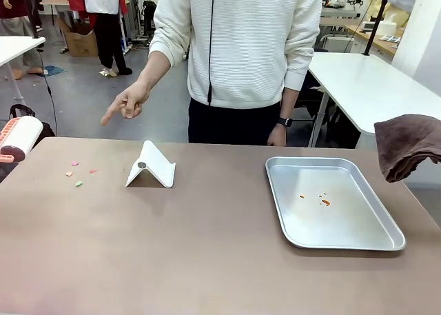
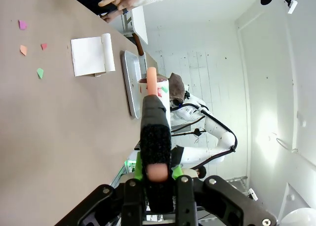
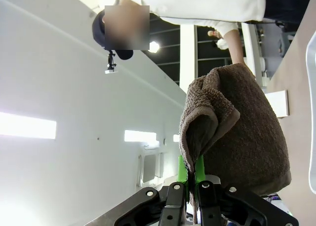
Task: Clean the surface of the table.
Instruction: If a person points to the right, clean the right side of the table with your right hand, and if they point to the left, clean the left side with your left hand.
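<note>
Beside the table (image 1: pixel 207 246), the right gripper (image 3: pixel 190 175) clamps a brown towel (image 3: pixel 237 137), the left gripper (image 2: pixel 157 170) a roller (image 1: pixel 21 137).

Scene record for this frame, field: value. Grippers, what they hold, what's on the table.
left gripper: shut on lint roller, at the left side
right gripper: shut on brown towel, held up at the right side
table: paper scraps at left, white stand beside them, metal tray at right
tray contents: orange specks
person's hand: pointing down toward the scraps, above the table, not touching it
</note>
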